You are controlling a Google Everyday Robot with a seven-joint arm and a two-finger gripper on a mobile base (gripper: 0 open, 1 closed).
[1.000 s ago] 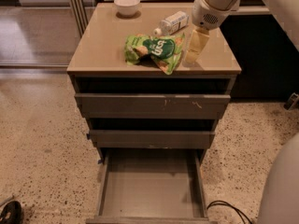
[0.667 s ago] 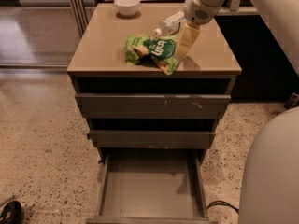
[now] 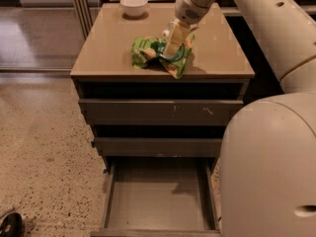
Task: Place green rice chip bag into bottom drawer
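Observation:
The green rice chip bag lies crumpled on the cabinet top, near its front middle. My gripper reaches down from the upper right and sits right over the bag's right half, a little above its surface. The bottom drawer is pulled open below; its flat floor is bare. My arm runs along the right side of the view and hides the cabinet's right edge.
A white bowl stands at the back of the cabinet top. The scratched top drawer and middle drawer are closed. Speckled floor lies to the left. A dark object sits at the bottom left corner.
My gripper has moved left, from beside the bag's right end to directly over the bag. The bottle is now hidden behind my arm.

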